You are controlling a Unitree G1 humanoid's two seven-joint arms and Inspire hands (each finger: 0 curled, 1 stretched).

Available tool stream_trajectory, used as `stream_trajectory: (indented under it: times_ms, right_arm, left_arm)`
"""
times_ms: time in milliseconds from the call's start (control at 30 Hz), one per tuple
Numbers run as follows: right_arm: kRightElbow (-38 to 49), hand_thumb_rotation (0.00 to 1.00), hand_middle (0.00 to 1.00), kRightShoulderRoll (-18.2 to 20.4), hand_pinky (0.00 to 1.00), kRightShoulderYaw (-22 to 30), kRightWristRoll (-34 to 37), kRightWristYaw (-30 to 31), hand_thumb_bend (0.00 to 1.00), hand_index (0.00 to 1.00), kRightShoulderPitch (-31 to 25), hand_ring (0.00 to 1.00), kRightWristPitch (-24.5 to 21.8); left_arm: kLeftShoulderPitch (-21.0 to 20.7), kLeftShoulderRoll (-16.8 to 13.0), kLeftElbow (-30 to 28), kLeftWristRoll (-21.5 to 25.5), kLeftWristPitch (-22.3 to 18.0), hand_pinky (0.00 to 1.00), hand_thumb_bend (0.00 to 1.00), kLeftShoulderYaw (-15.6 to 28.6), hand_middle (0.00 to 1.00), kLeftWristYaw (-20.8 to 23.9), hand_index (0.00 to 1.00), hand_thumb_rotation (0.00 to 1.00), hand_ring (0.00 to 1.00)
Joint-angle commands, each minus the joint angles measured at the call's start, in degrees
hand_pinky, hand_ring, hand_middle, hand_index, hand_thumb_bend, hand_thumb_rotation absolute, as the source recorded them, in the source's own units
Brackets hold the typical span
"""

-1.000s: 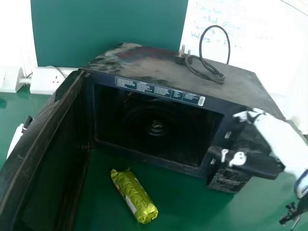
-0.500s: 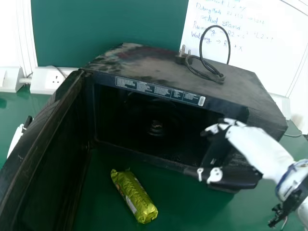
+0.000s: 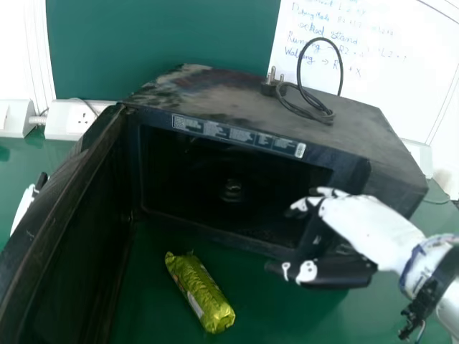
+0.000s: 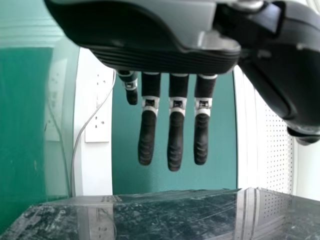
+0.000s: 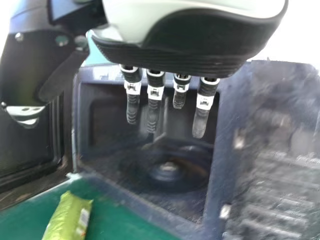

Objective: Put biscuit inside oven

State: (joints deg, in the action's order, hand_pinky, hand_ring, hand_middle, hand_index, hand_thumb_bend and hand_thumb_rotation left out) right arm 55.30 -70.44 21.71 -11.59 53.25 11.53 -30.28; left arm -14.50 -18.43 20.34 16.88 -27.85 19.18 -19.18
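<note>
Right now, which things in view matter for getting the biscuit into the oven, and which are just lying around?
Part of the job:
- biscuit packet
- oven, with its door open
- right hand, open before the oven

Just there:
- power cord on top of the oven
- wall socket
- whiteboard

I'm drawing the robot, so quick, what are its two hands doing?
Left hand: open, holding nothing.
Right hand: open, holding nothing, in front of the oven.
</note>
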Motion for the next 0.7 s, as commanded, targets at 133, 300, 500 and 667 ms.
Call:
stream_trajectory:
  times_ms: [133,300,500,667]
  right_arm:
    - [-1.4,0.71,0.8,-0.7,0.62,-6.4,-0.5,-1.3,0.98,0.82,3.1,0.75,2.2]
    - [-2.0,0.73,0.76,-0.7,0.56,-11.4,-2.7,-1.5,0.98,0.81,5.6,0.7,2.8]
    - [-4.0,0.65,0.77,1.7,0.59,-15.8,-1.2,-1.2,0.97,0.81,9.7,0.72,0.3]
    - [-4.5,0.65,0.59,2.3,0.38,-18.9,-0.1,-0.3,0.95,0.83,13.8,0.51,-3.5]
  left_arm:
    - [0.5,0.4,-1.1,0.1,-0.1,0.33,0.52,-0.1,0.43,0.1,0.48,0.07,0.38]
    - [0.5,0.5,-1.6,-0.3,0.2,0.33,0.52,-0.4,0.43,0.5,0.48,0.07,0.38]
    - [-0.1,1.3,-1.6,-1.5,0.0,0.33,0.52,-0.9,0.42,1.8,0.48,0.07,0.38]
    - [-0.7,1.3,-0.2,-1.9,-1.6,0.33,0.52,-1.1,0.43,1.3,0.48,0.07,0.38]
